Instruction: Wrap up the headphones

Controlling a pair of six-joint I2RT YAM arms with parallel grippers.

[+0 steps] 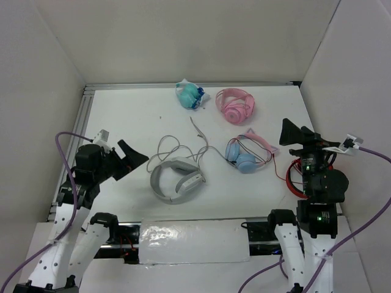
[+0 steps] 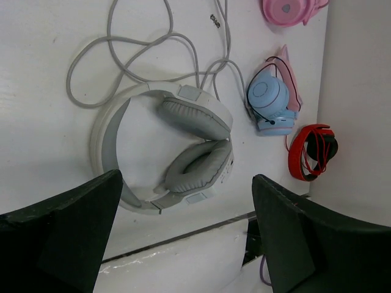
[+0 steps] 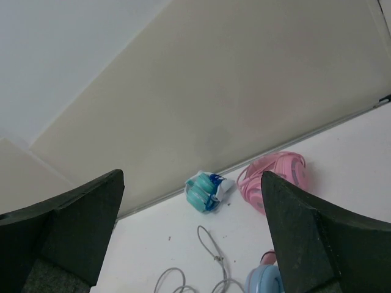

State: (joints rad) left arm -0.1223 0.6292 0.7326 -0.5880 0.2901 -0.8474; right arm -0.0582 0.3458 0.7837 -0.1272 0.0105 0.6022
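The left fingers (image 1: pixel 133 157) stand wide apart with nothing between them, and the right fingers (image 1: pixel 292 131) are spread just as wide and also empty. The headphones (image 1: pixel 177 180) lie flat on the tabletop (image 1: pixel 122 110), near its middle and toward the near edge, just to the right of the left fingers. The right fingers hang well apart from them on the far right, with the smaller blue-cupped pair (image 1: pixel 244 160) lying between. The left arm is clearly the nearer one.

In the left wrist view the headphones sit framed between the two fingers, so that arm already looks down on them. The headband (image 2: pixel 101 140) curves toward the left arm, and the two ear cups (image 2: pixel 195 119) are folded together on the right. The thin grey cable (image 1: pixel 174 145) spreads in loose loops on the far side of the headband, one strand running right toward the blue-cupped pair. Gathering it would likely mean reaching far and right, past the headband.
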